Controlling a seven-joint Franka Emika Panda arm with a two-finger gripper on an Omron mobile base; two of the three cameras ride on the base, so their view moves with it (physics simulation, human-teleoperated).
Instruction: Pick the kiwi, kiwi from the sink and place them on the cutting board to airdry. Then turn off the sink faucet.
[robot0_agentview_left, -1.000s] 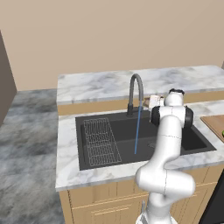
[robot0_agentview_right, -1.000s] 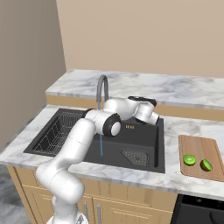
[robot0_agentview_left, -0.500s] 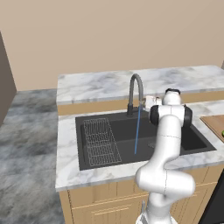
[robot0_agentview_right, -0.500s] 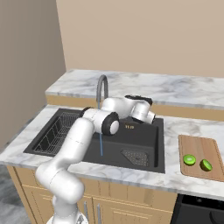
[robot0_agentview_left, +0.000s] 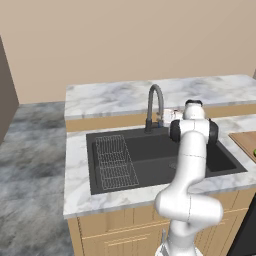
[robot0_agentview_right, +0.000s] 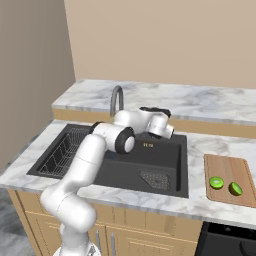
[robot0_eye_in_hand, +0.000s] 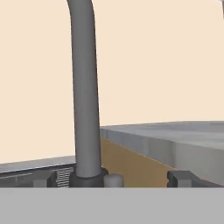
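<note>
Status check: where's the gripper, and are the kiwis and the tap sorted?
Gripper at faucet base, jaws spread. Both kiwis on cutting board. No water running from the spout. Nothing blocking.

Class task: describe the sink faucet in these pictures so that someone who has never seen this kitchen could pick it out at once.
Find the dark sink sunk into the marble counter. At the middle of its back edge stands the sink faucet, beside the robot's end effector. It is the one tall thing there: a dark grey metal pipe rising straight, then arching over the basin.
</note>
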